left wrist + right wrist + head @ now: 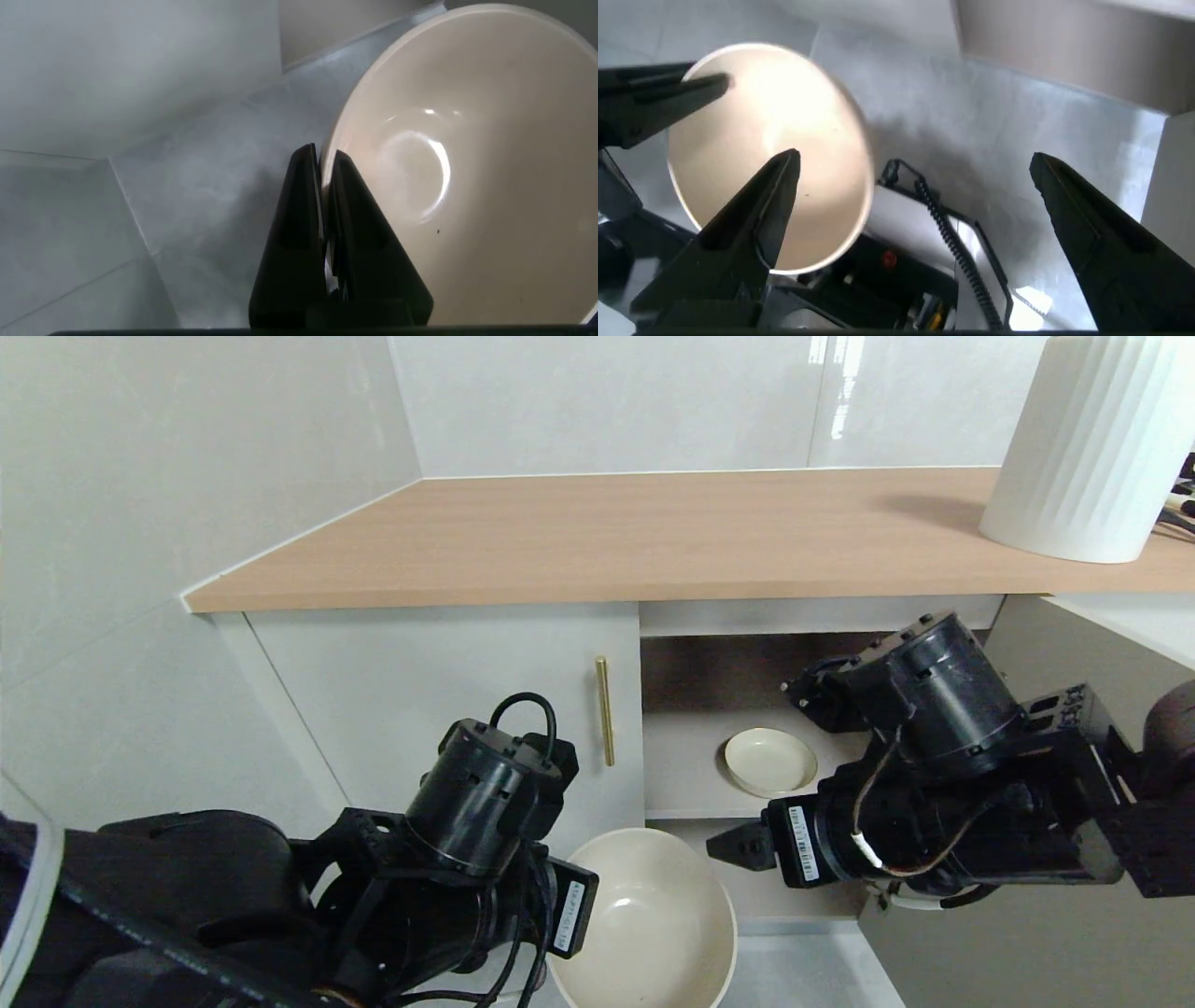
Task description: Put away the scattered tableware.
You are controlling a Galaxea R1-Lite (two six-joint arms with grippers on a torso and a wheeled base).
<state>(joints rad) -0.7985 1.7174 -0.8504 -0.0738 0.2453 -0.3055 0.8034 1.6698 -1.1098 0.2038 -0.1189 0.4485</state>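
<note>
A large cream bowl (653,919) hangs low in front of the cabinet, held by its rim in my left gripper (323,177), which is shut on it. The bowl's glossy inside (467,168) faces up and holds nothing. A small cream plate (770,761) lies on the shelf inside the open cabinet (686,775). My right gripper (915,161) is open with nothing between its fingers, low in front of the cabinet opening, just right of the bowl (766,196) and below the plate.
The cabinet's left door is closed, with a gold handle (604,709). The right door (1074,644) stands swung open behind my right arm. A wooden countertop (607,532) runs above, with a white ribbed container (1092,439) at its right end. Grey floor tiles (206,168) lie below.
</note>
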